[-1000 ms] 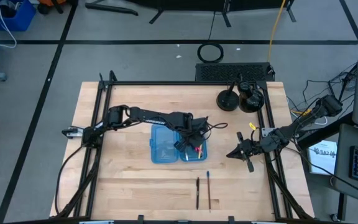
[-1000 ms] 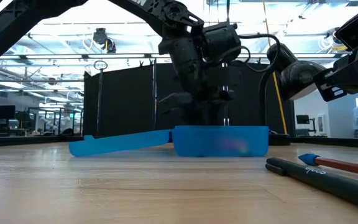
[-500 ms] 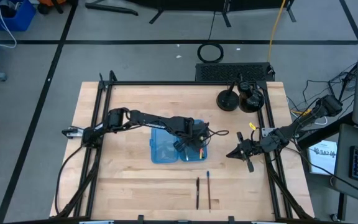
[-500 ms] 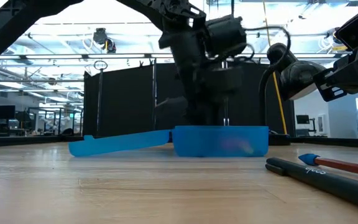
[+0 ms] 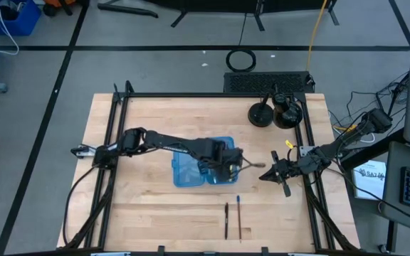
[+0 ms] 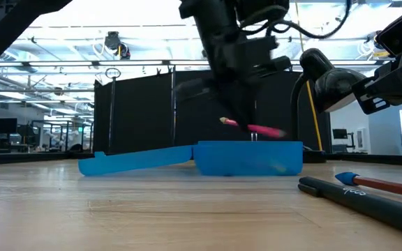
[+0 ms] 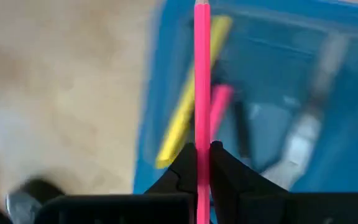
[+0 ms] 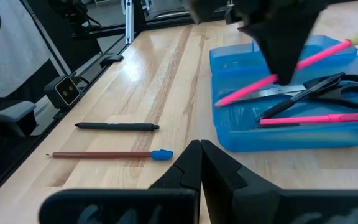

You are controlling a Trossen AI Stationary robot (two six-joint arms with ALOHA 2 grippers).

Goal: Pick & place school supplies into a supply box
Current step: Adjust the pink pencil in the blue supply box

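1. The left tool [image 7: 202,152] hangs above the right half of the supply box [image 5: 203,169], its fingers pinched on a pink pencil [image 7: 202,74] that runs straight out between them.
2. In the low view the pink pencil [image 6: 253,127] is clear of the box, tilted slightly, just above the rim of the deeper half [image 6: 248,159].
3. In the right wrist view the same pencil [image 8: 284,71] slants across the box with the left arm's dark body over it.
4. Inside the box lie black-handled scissors [image 8: 328,88], a second pink pen [image 8: 319,119] along the near wall, and a yellow pencil [image 7: 188,106] seen from the left wrist.
5. The box sits open near the middle of the bench [image 5: 148,206], its flatter half [image 6: 135,160] spread toward the left arm's side.
6. Outside the box, toward the bench's front edge, a black pen [image 5: 226,219] and a red-brown pencil with a blue tip [image 5: 239,217] lie side by side, close but apart.
7. The right tool [image 8: 201,163] waits low over the bench's right side, well apart from the box, its fingers pressed together and holding nothing.
8. A black desk lamp with a round base stands [image 5: 272,114] at the bench's far right corner.
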